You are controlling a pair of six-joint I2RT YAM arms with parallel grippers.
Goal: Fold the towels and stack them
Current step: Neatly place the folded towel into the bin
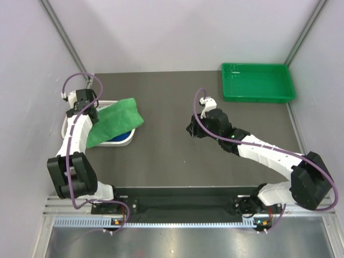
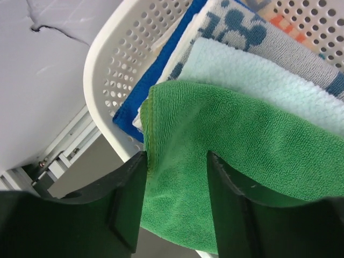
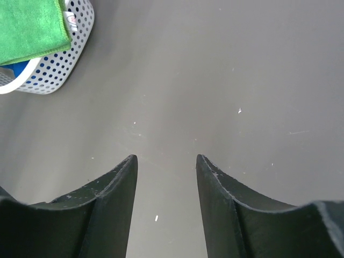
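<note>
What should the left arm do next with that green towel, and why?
Probably close the left fingers on the green towel. Its edge hangs between them, draped over the rim of the white basket, and they stand apart, so nothing looks gripped yet.

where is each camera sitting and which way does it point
top external: fixed above and behind the arms, looking down on the table; left arm and right arm show, bases at the bottom.
left wrist: on the left arm, facing into the basket; left claw straddles the green towel.
right wrist: on the right arm, facing bare table; right claw shows, open.
shared: all three catch the basket and green towel.
</note>
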